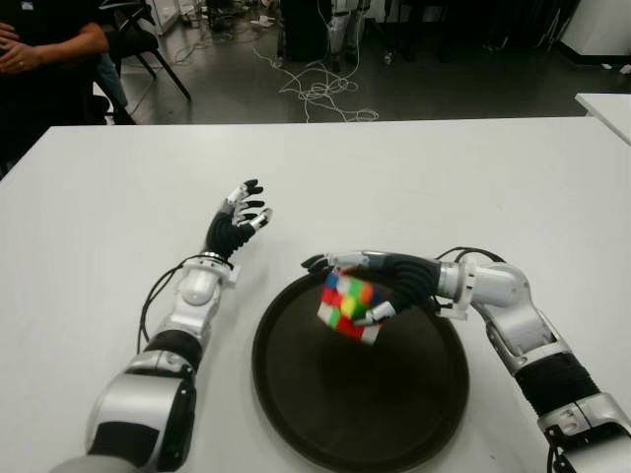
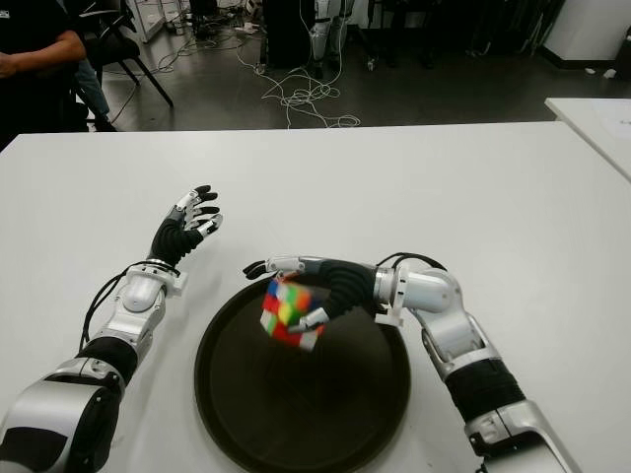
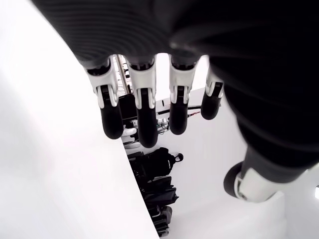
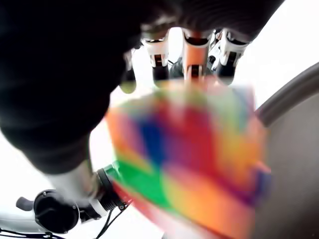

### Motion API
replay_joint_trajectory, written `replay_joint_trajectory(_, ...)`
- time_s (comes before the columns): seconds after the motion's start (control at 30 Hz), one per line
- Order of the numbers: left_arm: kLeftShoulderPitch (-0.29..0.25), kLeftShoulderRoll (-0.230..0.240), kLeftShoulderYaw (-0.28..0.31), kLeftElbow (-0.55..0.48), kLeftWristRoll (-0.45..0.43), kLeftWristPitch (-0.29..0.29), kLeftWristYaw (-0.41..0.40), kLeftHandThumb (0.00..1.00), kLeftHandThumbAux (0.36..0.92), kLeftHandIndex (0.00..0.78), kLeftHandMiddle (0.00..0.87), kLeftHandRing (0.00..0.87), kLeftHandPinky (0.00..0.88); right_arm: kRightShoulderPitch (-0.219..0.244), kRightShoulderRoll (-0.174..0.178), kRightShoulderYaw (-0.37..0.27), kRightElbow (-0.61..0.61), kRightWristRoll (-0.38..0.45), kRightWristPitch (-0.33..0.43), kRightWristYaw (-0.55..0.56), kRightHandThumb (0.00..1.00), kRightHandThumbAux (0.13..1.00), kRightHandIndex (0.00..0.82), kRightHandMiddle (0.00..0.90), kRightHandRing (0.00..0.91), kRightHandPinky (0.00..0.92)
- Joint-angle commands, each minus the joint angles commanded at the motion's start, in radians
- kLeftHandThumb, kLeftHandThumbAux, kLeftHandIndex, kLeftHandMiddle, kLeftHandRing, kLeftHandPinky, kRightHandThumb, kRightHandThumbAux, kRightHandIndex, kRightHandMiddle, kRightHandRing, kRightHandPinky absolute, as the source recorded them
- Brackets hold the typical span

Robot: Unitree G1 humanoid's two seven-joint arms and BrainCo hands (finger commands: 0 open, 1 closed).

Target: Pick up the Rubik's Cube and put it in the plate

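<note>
Releasing Rubik's Cube (image 1: 350,306) from my right hand (image 1: 380,281) above plate (image 1: 296,414). Left hand (image 1: 237,225) spread, empty.

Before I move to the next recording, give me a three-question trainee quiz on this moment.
1. True or false: the Rubik's Cube lies flat on the table.
2. Which hand has just released the cube?
A. the left hand
B. the right hand
C. neither
3. Fill in: the cube is falling toward the dark round ____.

Key:
1. False; the right hand has let it go, and it falls tilted above the plate's far part.
2. B; the left hand is open and empty, over the table to the left of the plate.
3. plate
</note>
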Motion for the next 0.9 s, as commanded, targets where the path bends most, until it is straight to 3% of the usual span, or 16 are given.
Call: replay_joint_trajectory(0.9, -0.002, -0.001, -0.002, 0.001, 0.004, -0.008, 0.013, 0.101, 0.632, 0.11, 0.166, 0.191, 0.204, -0.014, -0.017, 0.002, 0.017, -0.008, -0.013, 0.036, 0.0, 0.694, 0.0, 0.0, 0.0, 0.0)
